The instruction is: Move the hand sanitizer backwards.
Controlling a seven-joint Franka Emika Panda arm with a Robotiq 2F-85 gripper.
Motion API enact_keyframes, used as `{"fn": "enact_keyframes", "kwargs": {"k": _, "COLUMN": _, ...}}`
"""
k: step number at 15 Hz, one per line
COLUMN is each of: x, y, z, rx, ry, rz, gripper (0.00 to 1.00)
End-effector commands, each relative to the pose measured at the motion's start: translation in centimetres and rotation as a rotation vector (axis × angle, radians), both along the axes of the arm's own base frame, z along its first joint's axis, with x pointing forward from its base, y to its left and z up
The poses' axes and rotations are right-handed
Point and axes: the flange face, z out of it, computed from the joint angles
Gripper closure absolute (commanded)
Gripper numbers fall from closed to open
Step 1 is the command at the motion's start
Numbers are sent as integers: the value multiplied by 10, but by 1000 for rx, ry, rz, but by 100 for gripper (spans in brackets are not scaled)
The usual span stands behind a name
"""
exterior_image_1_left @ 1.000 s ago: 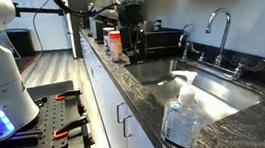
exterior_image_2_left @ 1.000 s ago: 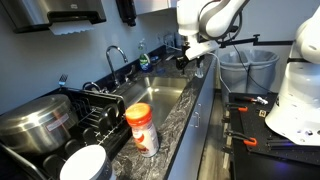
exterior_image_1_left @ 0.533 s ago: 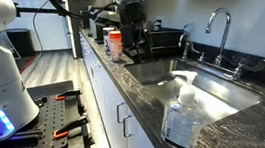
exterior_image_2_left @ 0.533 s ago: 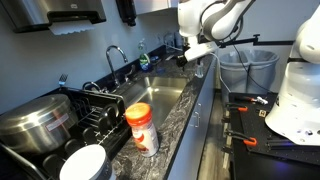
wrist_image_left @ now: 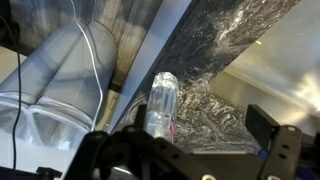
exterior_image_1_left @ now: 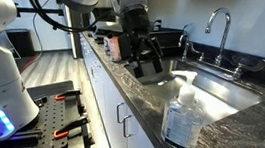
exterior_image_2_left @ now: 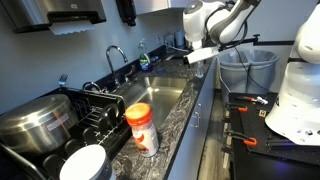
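Observation:
The hand sanitizer (exterior_image_1_left: 183, 119) is a clear pump bottle with a white top, standing on the dark granite counter (exterior_image_1_left: 140, 93) near its front edge. In the wrist view it (wrist_image_left: 162, 105) stands upright between the two dark fingers, closer to the left one. My gripper (exterior_image_1_left: 148, 67) is open and empty, hanging over the counter beside the sink and still apart from the bottle. It also shows in an exterior view (exterior_image_2_left: 198, 55) and the wrist view (wrist_image_left: 200, 122). I can make out the bottle in that exterior view.
An orange-and-white container (exterior_image_2_left: 141, 127) stands on the counter and is partly hidden behind my arm (exterior_image_1_left: 115, 44). A steel sink (exterior_image_1_left: 210, 87) with a faucet (exterior_image_1_left: 217, 24) lies beside the bottle. A dish rack (exterior_image_2_left: 95, 105), a pot (exterior_image_2_left: 35, 125) and a white-lidded canister (exterior_image_2_left: 85, 165) are nearby.
My gripper has moved down and along the counter towards the hand sanitizer. The bottle and the orange-and-white container have not moved.

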Motion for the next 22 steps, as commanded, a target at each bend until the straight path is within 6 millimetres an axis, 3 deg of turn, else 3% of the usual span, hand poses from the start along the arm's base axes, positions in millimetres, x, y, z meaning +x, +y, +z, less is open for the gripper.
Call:
{"fn": "enact_keyframes", "kwargs": {"k": 1, "x": -3, "y": -19, "z": -10, "rx": -23, "ry": -19, "rz": -54, "gripper": 0}}
{"fn": "enact_keyframes", "kwargs": {"k": 6, "x": -7, "y": -37, "z": -21, "rx": -68, "ry": -33, "rz": -80, "gripper": 0}}
{"fn": "enact_keyframes", "kwargs": {"k": 22, "x": 7, "y": -64, "z": -46, "rx": -146, "ry": -26, "rz": -85, "gripper": 0}}
